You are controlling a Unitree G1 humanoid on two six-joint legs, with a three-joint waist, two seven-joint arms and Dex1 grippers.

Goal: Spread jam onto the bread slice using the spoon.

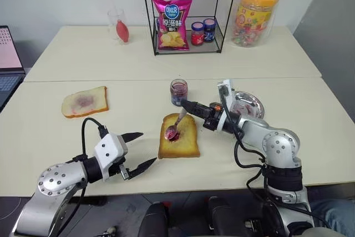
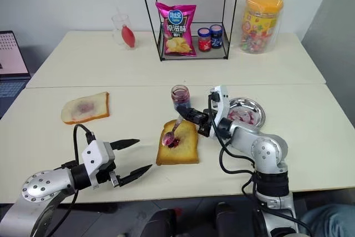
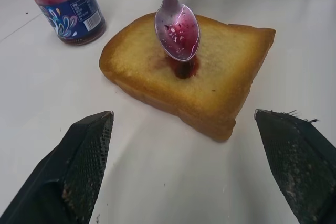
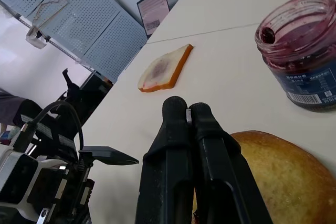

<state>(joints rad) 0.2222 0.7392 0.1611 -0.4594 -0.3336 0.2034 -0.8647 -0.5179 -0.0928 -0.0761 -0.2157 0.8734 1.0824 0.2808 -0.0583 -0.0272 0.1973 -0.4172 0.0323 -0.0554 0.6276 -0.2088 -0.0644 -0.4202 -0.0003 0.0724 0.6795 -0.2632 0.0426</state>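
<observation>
Pale benches pushed edge to edge carry everything, with a wire rack of snacks along the far edge. Near the middle of the front bench [image 1: 50, 154], the right gripper [image 1: 187, 105] has its fingers pressed tight on the handle of the spoon [image 1: 175, 126], which slants down so its bowl, coated in jam [image 3: 178, 31], rests on or just above the middle of the bread slice [image 1: 178, 137]. A small dark blob sits on the toast under the spoon bowl; the rest of the top is bare. Just beyond the slice stands the open jam jar [image 1: 178, 91], and toward the right edge lies a round steel dish [image 1: 249, 104]. The left gripper [image 1: 141, 149] hovers near the front edge, fingers spread wide, empty, pointing at the slice without touching it. Near the left edge lies a thinner pale slice [image 1: 85, 101] with a pink smear.

To spread well, the bowl's back should probably lie flatter against the toast and sweep outward from the blob toward the crust in light strokes, since heavy pressure could push the loose slice along the bench. The spread left gripper could brace its near edge.
</observation>
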